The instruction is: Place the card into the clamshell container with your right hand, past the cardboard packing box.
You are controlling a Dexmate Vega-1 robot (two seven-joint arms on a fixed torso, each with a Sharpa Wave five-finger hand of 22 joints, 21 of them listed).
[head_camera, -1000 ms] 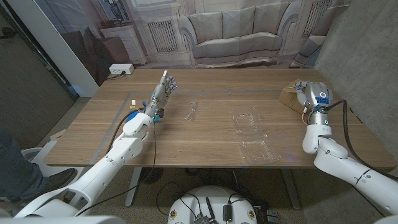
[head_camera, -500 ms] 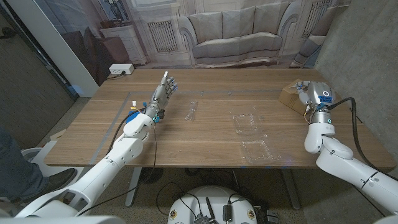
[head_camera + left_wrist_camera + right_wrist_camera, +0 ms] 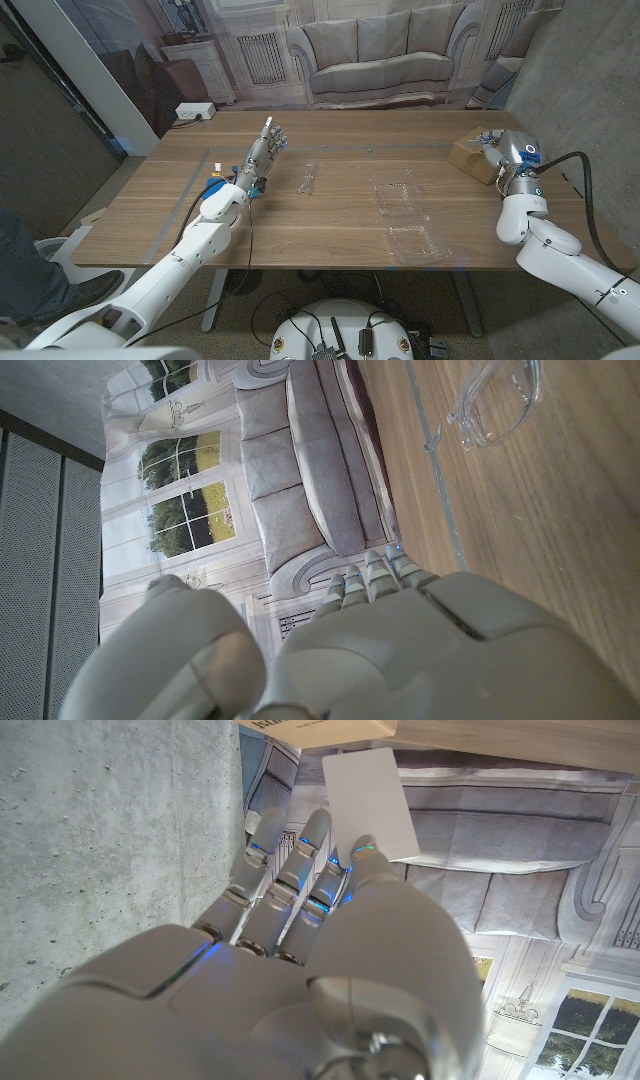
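Fingers (image 3: 300, 870) seemingly touching card (image 3: 368, 800)

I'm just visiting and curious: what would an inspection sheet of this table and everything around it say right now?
Surface: wooden table.
Job's things: white card held up in the right hand; clear clamshell container open mid-table; cardboard packing box by that hand.
Clutter: small clear plastic piece.
Hands: left hand holds nothing, fingers extended.
Cables: black cable on the right arm.
Surroundings: sofa backdrop, concrete wall.

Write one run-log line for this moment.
right robot hand: holds card beside cardboard box | clamshell container: open | left robot hand: idle
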